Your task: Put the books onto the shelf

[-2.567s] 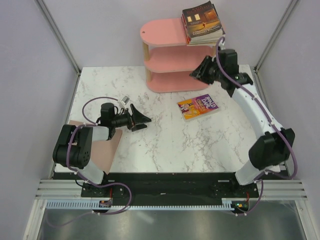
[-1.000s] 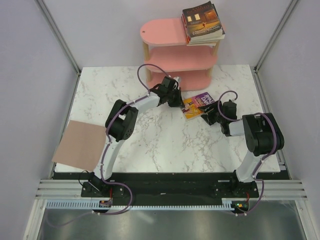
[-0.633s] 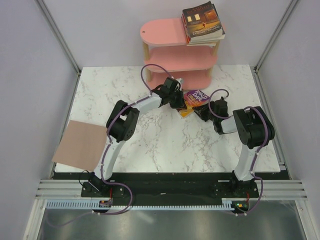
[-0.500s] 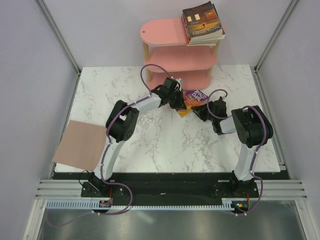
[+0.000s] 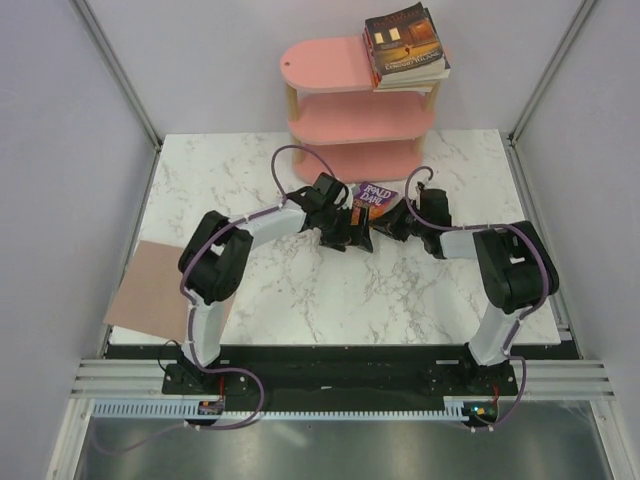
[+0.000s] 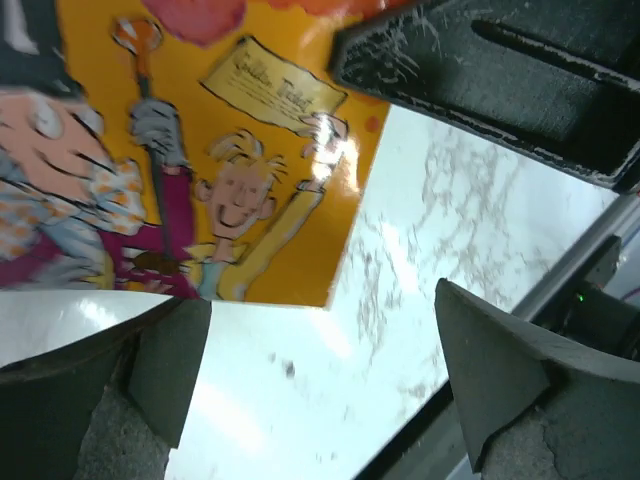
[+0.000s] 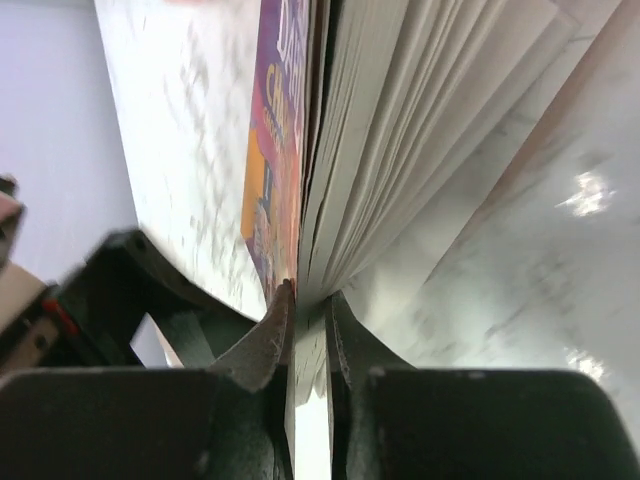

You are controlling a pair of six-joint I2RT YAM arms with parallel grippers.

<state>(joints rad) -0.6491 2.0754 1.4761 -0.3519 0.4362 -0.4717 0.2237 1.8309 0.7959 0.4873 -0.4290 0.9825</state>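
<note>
The purple-yellow Roald Dahl book [image 5: 375,194] stands tilted up off the table, just in front of the pink shelf [image 5: 340,118]. My right gripper [image 5: 393,222] is shut on its near edge; in the right wrist view the fingers [image 7: 270,335] pinch the cover and pages [image 7: 400,120]. My left gripper [image 5: 352,236] is open just left of the book and holds nothing. In the left wrist view the yellow cover [image 6: 210,150] lies beyond the spread fingers [image 6: 170,365]. A stack of books [image 5: 405,45] lies on the shelf's top board, at its right end.
A plain tan-pink sheet [image 5: 150,290] overhangs the marble table [image 5: 300,300] at its left edge, partly under the left arm. The shelf's middle and bottom boards hold nothing. Grey walls with metal posts close in the back and sides.
My left gripper has let go of the book, opened wide and pulled back. The right gripper has shut on the book and carried it, tipped up, a little to the left.
</note>
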